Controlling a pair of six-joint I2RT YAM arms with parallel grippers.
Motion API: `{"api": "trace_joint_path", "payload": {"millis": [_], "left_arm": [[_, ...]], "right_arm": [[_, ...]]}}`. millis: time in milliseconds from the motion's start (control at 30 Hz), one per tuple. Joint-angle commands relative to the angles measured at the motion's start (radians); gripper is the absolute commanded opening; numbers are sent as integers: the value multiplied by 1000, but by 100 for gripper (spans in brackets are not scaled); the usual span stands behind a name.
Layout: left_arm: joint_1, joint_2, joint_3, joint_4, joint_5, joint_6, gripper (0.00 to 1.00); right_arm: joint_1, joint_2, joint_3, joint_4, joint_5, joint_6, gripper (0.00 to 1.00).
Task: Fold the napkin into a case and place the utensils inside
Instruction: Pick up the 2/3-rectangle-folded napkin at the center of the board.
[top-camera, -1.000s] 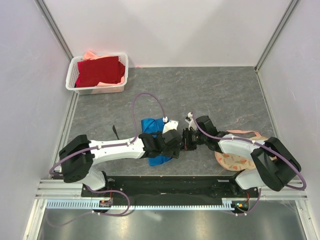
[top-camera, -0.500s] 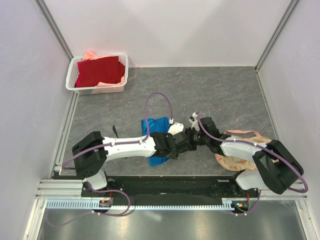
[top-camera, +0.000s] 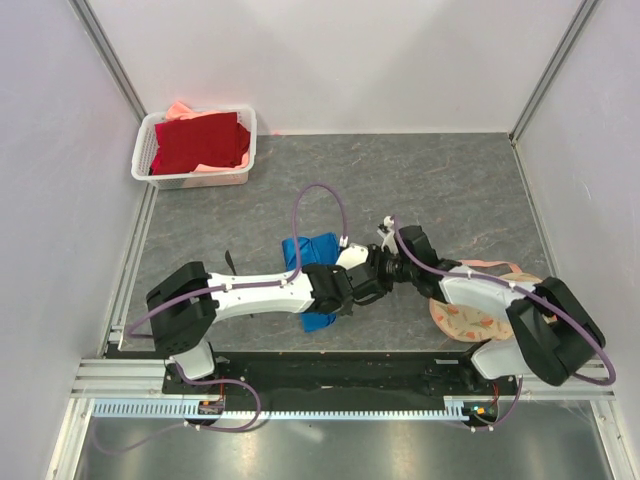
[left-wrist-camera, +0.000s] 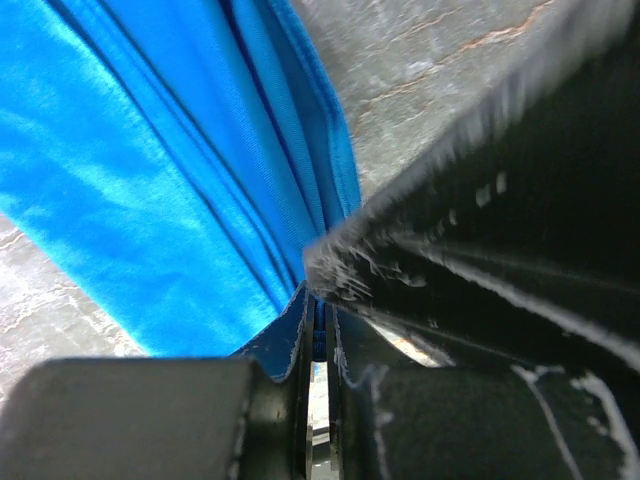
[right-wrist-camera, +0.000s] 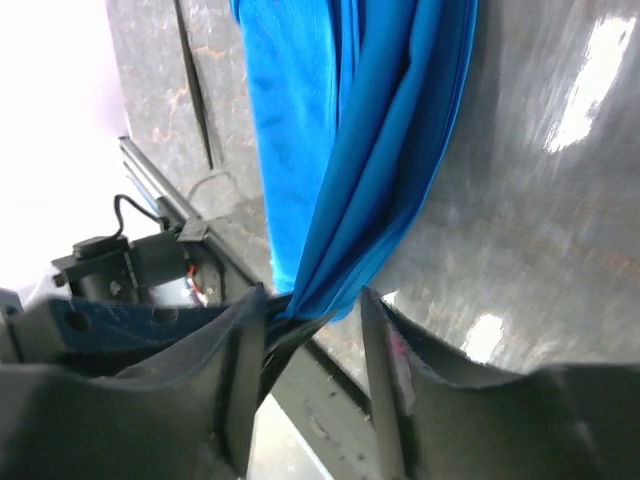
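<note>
The blue napkin (top-camera: 308, 248) lies folded into a narrow layered strip on the grey table, mostly hidden under my left arm. My left gripper (top-camera: 370, 283) is at its right end, and in the left wrist view the left gripper (left-wrist-camera: 318, 305) is shut on the napkin's (left-wrist-camera: 150, 150) hem. My right gripper (top-camera: 380, 268) meets it there. In the right wrist view the right gripper (right-wrist-camera: 315, 305) stands open with the bunched napkin (right-wrist-camera: 330, 130) end hanging between its fingers, untouched. One thin black utensil (top-camera: 230, 264) lies left of the napkin, the same utensil (right-wrist-camera: 195, 90) in the right wrist view.
A white basket (top-camera: 240, 172) holding a dark red cloth (top-camera: 198, 140) stands at the back left. A round peach floral mat (top-camera: 462, 320) lies under my right arm. Walls close in the table on the left, right and back.
My left gripper stayed at the napkin's end and shut on its hem. My right gripper, shut there before, has opened and let go.
</note>
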Motion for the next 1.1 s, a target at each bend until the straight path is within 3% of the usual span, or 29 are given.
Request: {"api": "trace_joint_path", "payload": {"millis": [0, 167, 433, 700, 867, 1067], "left_arm": [[7, -73, -37, 40, -45, 13, 7], [5, -114, -62, 45, -45, 18, 6], [5, -162, -97, 77, -6, 16, 3], [5, -165, -107, 92, 21, 10, 2], [3, -176, -117, 103, 30, 12, 2], [5, -194, -146, 129, 50, 9, 2]], "right_arm": [[-58, 98, 117, -50, -54, -126, 56], [-118, 241, 215, -59, -103, -212, 76], [-117, 413, 321, -11, -140, -265, 79], [-117, 531, 400, 50, -108, -265, 72], [-117, 567, 418, 105, -123, -239, 56], [-117, 589, 455, 92, -88, -276, 46]]}}
